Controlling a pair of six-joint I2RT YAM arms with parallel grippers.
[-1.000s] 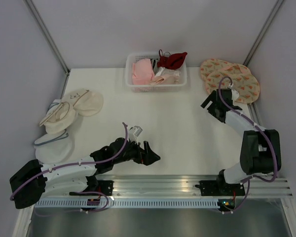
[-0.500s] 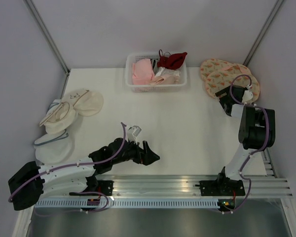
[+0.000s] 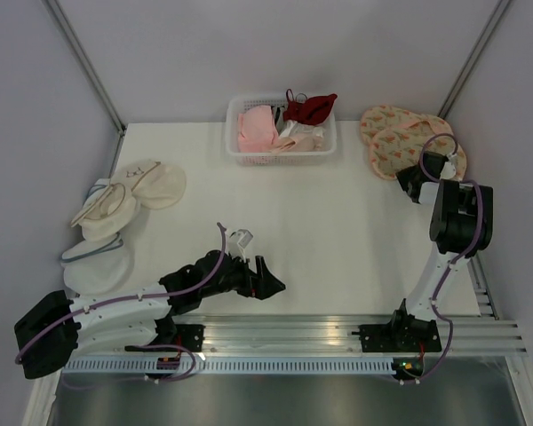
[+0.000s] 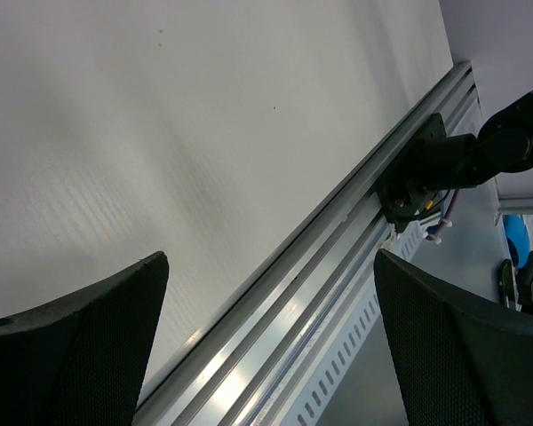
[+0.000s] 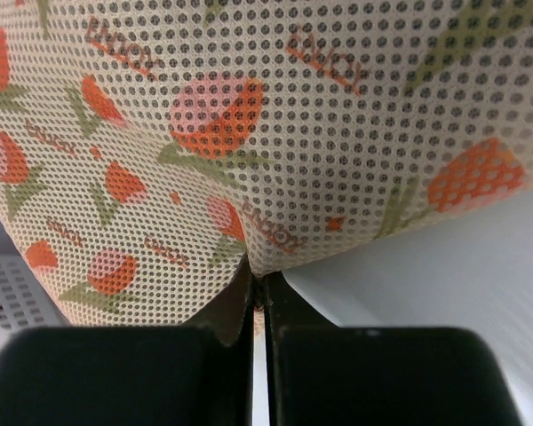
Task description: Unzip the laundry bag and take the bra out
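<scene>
At the far right of the table (image 3: pixel 338 222), the laundry bag (image 3: pixel 400 133) is pinched at its edge by the right gripper (image 5: pixel 258 286), its jaws closed on mesh. Should only fabric be held, not the zip pull, the bag could be dragged unopened. The left gripper (image 3: pixel 270 286) is spread wide, empty; no bra is seen.

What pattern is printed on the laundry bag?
The laundry bag: orange-pink flowers, green leaves on beige mesh; clearest in right wrist view.

White table (image 3: pixel 338 222): basket (image 3: pixel 282 158) far-centre, laundry bag (image 3: pixel 395 133) right, cream pouches (image 3: pixel 115 209) left.
</scene>
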